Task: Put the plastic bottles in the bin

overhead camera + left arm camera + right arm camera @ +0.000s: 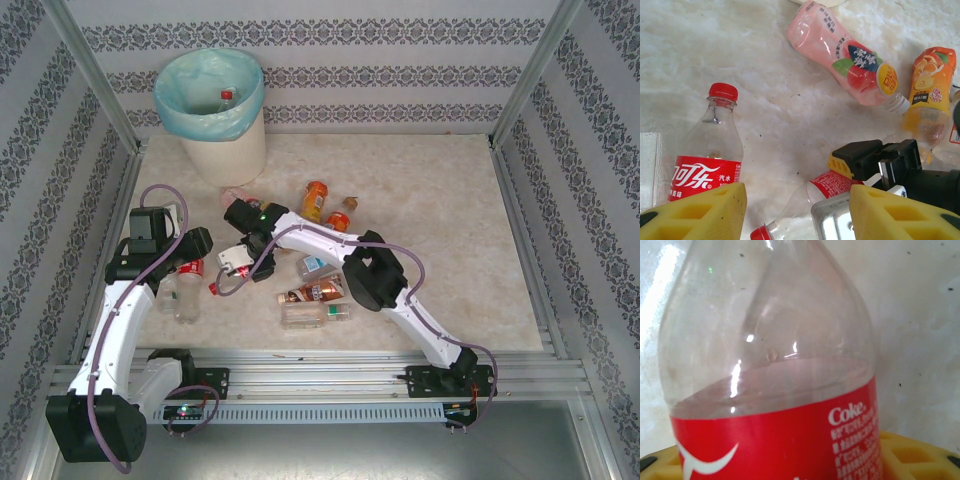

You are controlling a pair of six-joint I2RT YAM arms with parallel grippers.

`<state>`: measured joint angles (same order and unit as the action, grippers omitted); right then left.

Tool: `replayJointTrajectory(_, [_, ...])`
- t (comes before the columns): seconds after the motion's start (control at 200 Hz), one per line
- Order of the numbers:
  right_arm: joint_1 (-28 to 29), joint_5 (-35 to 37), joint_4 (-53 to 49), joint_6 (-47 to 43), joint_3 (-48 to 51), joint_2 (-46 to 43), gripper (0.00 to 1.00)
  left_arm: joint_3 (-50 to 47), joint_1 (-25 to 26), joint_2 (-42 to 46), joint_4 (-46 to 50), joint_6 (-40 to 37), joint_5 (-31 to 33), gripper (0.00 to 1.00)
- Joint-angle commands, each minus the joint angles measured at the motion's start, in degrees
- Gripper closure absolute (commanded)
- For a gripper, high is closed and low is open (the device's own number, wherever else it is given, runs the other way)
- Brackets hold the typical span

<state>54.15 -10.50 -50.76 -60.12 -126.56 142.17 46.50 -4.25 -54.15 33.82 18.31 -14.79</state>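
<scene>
A: What stands on the table [450,220]?
B: The bin [238,155], well beyond both pincers, with one red-capped bottle [227,96] inside.
A: And the right pincer [237,258]?
B: Closing around the red label of a clear Coke bottle [770,365].
A: The left pincer [797,202]?
B: Fingers apart, gripping nothing; that same bottle lies beyond the gap between them. A second Coke bottle [707,150] lies just beside one finger, and the pink bottle [840,55] and orange bottle [932,80] lie farther ahead of it.

Bright, even light; faint shadows; glints on bottle [770,340] (slightly blurred).
</scene>
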Motion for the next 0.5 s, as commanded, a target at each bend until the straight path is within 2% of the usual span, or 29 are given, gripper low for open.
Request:
replayJointTrajectory(0.0, [0.17,-0.19,1.12,1.94,0.92,-5.94,0.47,2.45,-0.41,0.48,-2.25,0.47,0.05,0.43])
replayJointTrajectory(0.04, [0.07,-0.46,2.22,2.57,1.63,-7.43,0.52,3.89,-0.43,1.1,-2.3,0.71,0.72,0.44])
replayJointTrajectory(0.24, [-1.24,-2.48,10.97,10.62,10.8,-18.52,0.53,13.69,-0.46,4.03,-1.53,-0.44,3.16,0.43])
replayJointTrajectory(0.495, [-6.6,-8.19,27.89,31.17,34.62,-37.93,0.53,17.87,1.4,4.17,-10.81,1.05,-15.33,0.42])
